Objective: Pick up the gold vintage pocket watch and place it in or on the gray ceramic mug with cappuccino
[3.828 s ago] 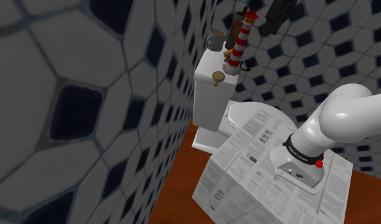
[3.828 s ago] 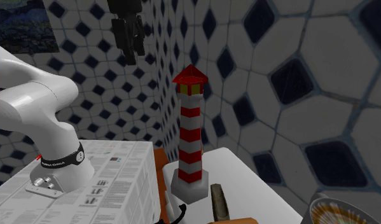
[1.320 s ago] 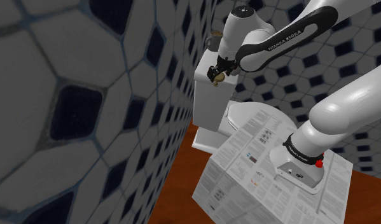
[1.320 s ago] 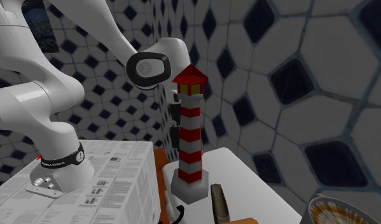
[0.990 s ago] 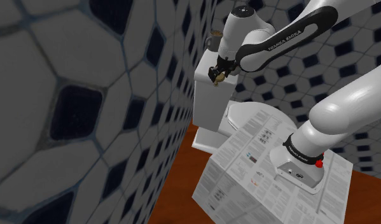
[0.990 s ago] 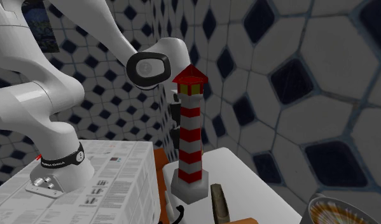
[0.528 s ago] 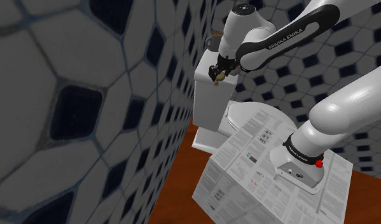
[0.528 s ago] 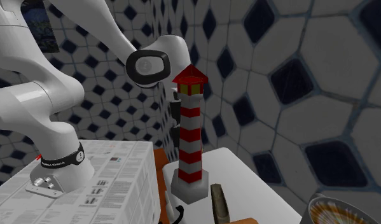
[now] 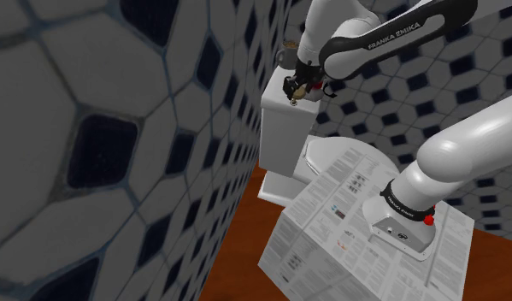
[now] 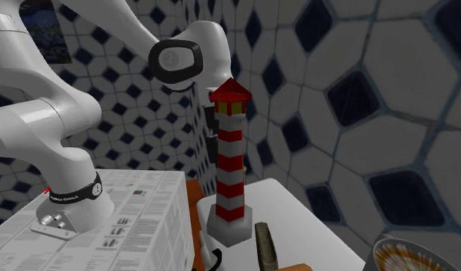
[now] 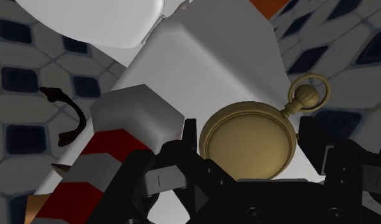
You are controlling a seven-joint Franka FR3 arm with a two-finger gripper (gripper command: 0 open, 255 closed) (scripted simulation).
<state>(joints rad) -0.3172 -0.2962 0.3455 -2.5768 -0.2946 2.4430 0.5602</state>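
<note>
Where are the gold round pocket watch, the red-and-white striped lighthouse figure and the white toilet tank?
gold round pocket watch (image 11: 247, 145): wrist view, middle of its case.
red-and-white striped lighthouse figure (image 10: 229, 165): second exterior view, middle of its tower.
white toilet tank (image 9: 278, 137): shoulder view, its near wall.

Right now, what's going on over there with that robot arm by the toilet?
The white Franka arm is reaching over the toilet tank. Its black gripper is shut on a gold pocket watch, clasping the case between both fingers. A red-and-white lighthouse figurine stands on the tank lid close beside the gripper. The watch is meant for the grey mug of cappuccino on the same lid, and it is not there yet.
</note>
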